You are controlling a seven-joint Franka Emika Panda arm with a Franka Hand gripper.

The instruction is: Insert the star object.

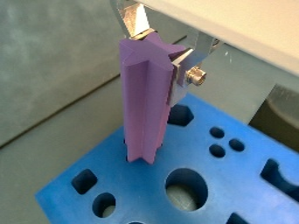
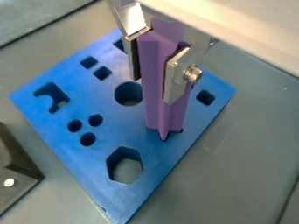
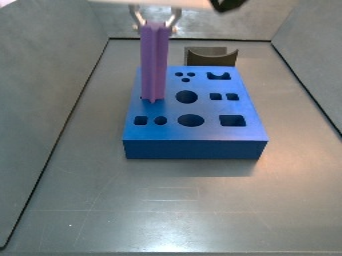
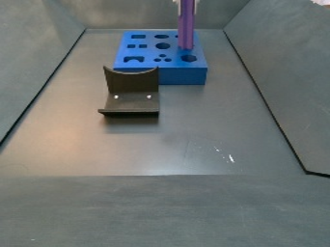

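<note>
The gripper (image 2: 163,54), closed on the upper end of the star object (image 2: 166,83), holds the bar upright over the blue block (image 2: 87,131), which rests on the worktop (image 3: 80,200). In both wrist views the bar's lower end meets the block's top face; whether it sits inside a hole cannot be told. Probable failure: ridges misaligned with the star-shaped hole, so downward pressure jams, tilts the bar, or shifts the block.

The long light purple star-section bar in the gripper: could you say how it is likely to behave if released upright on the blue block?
The long light purple star-section bar looks rigid, showing no bend in the gripper. Tall and slim, it would probably tip if left unsupported on the blue block with shaped holes. Its ridges likely resist rolling.
</note>
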